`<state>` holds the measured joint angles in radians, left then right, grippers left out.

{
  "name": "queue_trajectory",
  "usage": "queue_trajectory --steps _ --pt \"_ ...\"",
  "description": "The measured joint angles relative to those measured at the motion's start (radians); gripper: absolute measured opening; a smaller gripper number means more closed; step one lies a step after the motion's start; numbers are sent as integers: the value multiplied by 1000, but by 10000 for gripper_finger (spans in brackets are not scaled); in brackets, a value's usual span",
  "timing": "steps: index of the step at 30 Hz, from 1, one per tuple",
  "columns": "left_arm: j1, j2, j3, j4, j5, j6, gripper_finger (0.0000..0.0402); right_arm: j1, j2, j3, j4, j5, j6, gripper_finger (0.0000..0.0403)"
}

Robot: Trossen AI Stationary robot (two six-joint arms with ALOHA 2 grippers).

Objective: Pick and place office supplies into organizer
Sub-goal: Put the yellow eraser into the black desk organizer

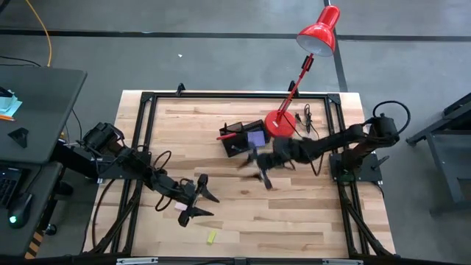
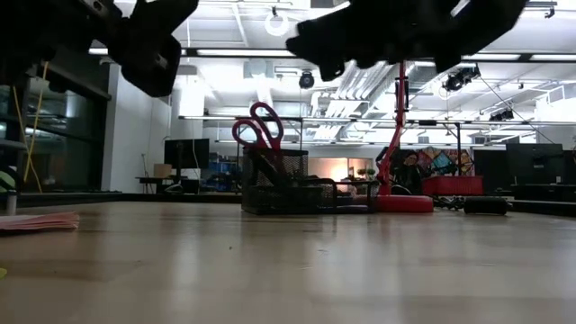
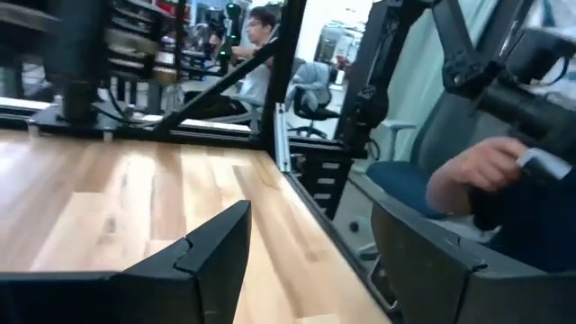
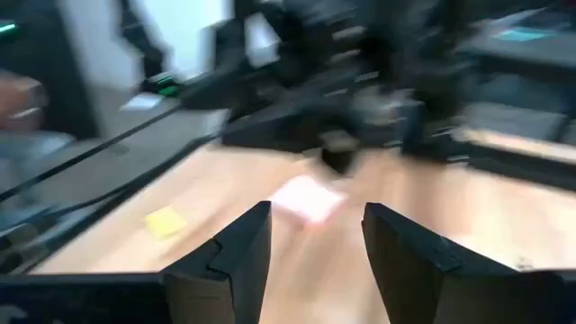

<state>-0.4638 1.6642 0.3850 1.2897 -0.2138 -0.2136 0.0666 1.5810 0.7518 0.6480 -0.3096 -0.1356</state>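
Note:
The black organizer (image 1: 241,137) stands on the table's far middle, with red-handled scissors (image 1: 228,135) upright in it and a purple pad (image 1: 256,138) at its right side. In the low view the scissors' handles (image 2: 260,126) stick up above the organizer (image 2: 279,187). A pink pad (image 4: 306,200) and a tiny yellow piece (image 4: 165,220) lie flat on the near left of the table. My right gripper (image 1: 263,179) hangs open above the table, just near of the organizer. My left gripper (image 1: 204,203) hovers open beside the pink pad (image 1: 182,208).
The red desk lamp stands with its round base (image 1: 280,123) right of the organizer and its head (image 1: 320,33) beyond the far edge. A black frame (image 1: 147,99) borders the table. A person's hand (image 3: 477,175) shows off the table in the left wrist view.

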Motion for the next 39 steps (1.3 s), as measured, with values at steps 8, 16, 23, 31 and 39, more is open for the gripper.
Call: queue_trajectory --steps 8,16,23,31,39 --pt "-65 17 104 -135 -222 -101 223 209 0 0 -88 263 -41 143" --pt "-252 126 414 -732 -931 -340 223 377 0 0 -367 805 90 142" --pt "-298 231 623 -1189 -1059 -615 223 483 0 0 -438 928 110 142" --pt "-311 254 630 -1332 -1100 -929 223 506 1 0 -547 931 200 143" --pt "-324 255 606 -1582 -1054 -1196 223 505 1 0 -554 866 251 145"
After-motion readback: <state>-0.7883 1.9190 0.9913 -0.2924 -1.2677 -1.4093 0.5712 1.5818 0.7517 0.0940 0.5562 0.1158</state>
